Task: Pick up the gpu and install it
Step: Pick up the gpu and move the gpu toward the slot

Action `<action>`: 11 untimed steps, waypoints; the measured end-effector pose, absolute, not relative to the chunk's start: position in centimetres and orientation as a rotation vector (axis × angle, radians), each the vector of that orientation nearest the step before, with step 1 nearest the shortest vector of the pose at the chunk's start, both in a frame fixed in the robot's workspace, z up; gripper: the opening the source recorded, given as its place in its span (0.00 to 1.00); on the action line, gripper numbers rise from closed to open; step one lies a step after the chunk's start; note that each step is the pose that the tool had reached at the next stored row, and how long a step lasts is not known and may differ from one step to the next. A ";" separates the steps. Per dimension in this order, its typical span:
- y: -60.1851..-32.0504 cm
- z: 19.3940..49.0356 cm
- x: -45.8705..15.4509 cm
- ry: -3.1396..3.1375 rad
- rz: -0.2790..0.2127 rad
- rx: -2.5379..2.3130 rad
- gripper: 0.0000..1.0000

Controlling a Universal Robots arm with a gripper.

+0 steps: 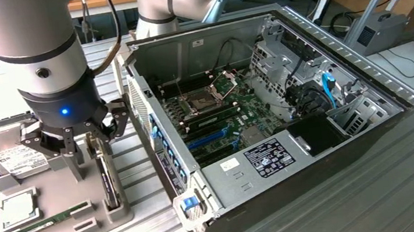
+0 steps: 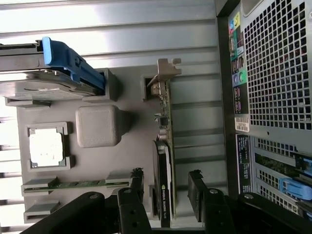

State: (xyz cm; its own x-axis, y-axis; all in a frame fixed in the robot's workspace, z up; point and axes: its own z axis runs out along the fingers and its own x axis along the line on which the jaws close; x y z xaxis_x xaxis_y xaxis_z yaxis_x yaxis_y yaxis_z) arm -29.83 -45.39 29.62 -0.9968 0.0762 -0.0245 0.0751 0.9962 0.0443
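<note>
Both spread fingers [image 2: 138, 187] of the end effector [image 2: 166, 181] flank the gpu [image 2: 163, 151].

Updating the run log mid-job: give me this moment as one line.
gripper: open, astride gpu | gpu: upright in gray holder tray, not lifted | pc case: open, gpu not installed

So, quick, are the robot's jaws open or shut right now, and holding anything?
Gripper: jaws open, one on each side of the gpu, not gripping it.
</note>
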 end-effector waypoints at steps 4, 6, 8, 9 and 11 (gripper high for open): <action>-45.4 28.9 -29.8 3.112 0.068 0.118 0.50; -45.4 28.6 -29.8 3.112 0.068 0.118 0.50; -45.4 28.3 -29.8 3.113 0.068 0.118 0.50; -45.4 28.2 -29.8 3.113 0.068 0.118 0.50; -45.4 27.8 -29.8 3.112 0.068 0.118 0.50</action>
